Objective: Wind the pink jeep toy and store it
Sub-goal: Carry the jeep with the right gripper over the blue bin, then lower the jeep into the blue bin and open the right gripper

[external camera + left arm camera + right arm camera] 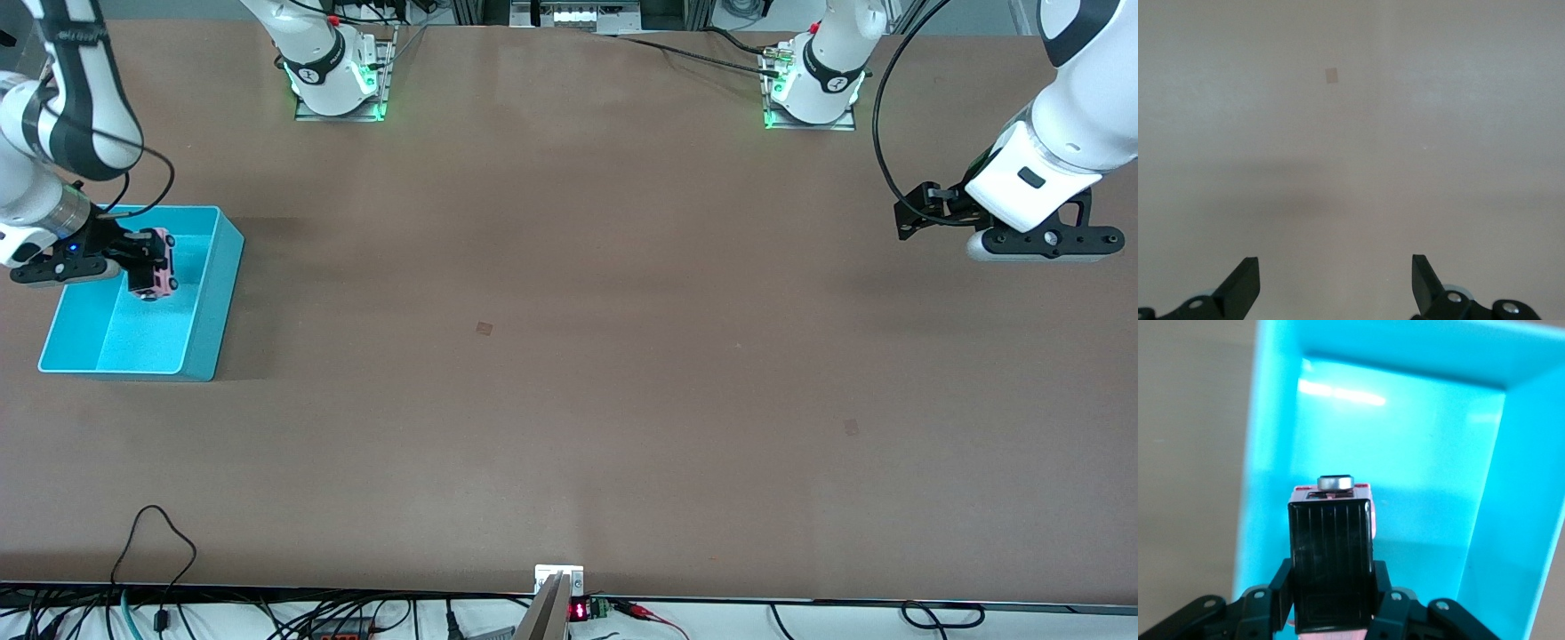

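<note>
The right gripper [142,267] is clamped on the pink jeep toy [156,264], fingers pressing its sides so that the black ribbed roof faces the wrist camera and the toy hangs roughly level over the open cyan bin [200,342], above the bin's floor and not touching it. That hold suits a straight drop or a gentle lowering into the bin, so the storing step looks close to done, with only the release left. The left gripper [1040,242] waits over the bare desk toward the left arm's end, its fingers [1245,288] spread wide apart with nothing between them. The desk [569,373] is a plain brown, matte surface with a couple of small faint patches. The bin sits at the right arm's end. Cables and a small red display line the desk edge nearest the front camera.
</note>
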You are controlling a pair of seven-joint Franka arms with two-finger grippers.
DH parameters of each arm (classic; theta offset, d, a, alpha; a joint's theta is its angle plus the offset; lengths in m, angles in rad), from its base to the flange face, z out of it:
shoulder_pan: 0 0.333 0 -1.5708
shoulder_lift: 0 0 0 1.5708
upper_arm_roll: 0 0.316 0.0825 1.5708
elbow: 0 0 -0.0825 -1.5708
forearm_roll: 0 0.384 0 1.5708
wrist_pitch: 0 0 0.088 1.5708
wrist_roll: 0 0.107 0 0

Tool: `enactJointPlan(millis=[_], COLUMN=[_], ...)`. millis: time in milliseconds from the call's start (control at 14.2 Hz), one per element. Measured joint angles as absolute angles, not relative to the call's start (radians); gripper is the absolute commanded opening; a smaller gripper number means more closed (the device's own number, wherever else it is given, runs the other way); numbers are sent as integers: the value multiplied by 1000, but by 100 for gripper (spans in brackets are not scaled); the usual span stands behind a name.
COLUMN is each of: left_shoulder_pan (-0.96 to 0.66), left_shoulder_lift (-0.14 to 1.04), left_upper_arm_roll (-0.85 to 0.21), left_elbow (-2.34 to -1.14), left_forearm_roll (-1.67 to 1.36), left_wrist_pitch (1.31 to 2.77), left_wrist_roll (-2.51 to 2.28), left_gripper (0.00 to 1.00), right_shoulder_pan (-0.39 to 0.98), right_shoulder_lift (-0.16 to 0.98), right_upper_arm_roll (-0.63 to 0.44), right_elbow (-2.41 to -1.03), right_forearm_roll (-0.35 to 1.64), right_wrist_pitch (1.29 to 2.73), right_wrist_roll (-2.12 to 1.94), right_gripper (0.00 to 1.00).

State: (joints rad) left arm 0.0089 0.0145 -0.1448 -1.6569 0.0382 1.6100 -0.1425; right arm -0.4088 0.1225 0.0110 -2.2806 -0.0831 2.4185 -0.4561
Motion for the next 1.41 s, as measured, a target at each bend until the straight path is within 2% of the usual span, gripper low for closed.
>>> enactJointPlan(millis=[212, 494, 565, 706, 776, 847, 918, 988, 1412], left_shoulder_pan=[9, 9, 9, 9, 9, 9, 9, 9, 9], left_shoulder_lift=[15, 15, 15, 15, 15, 15, 15, 15, 15], left_upper_arm_roll=[-145, -145, -145, -145, -145, -145, -145, -145, -145], left_elbow=[-1657, -1657, -1657, -1657, -1657, -1657, -1657, -1657, -1657], left_forearm_roll=[38, 38, 38, 38, 38, 38, 38, 38, 38], left_wrist_pitch=[1610, 1610, 1610, 1610, 1610, 1610, 1610, 1610, 1610], left_wrist_roll=[-143, -143, -143, -143, -143, -143, -143, -143, -143], left_gripper=[100, 100, 100, 100, 100, 100, 100, 100, 100], right_shoulder_pan=[-452, -483, -493, -507, -510, -510, -510, -510, -468], right_shoulder_lift=[199, 257, 269, 294, 302, 303, 303, 303, 230], right_upper_arm_roll=[12, 12, 13, 12, 12, 13, 15, 18, 49], right_elbow=[-2280, -2280, -2280, -2280, -2280, -2278, -2277, -2277, -2241], right_forearm_roll=[-83, -83, -83, -84, -84, -84, -84, -85, -91], right_wrist_pitch=[2486, 2493, 2493, 2499, 2503, 2506, 2506, 2506, 2470], right_wrist_roll=[-452, -451, -451, -453, -453, -453, -453, -453, -458], right_gripper=[0, 0, 9, 43, 68, 86, 96, 100, 100])
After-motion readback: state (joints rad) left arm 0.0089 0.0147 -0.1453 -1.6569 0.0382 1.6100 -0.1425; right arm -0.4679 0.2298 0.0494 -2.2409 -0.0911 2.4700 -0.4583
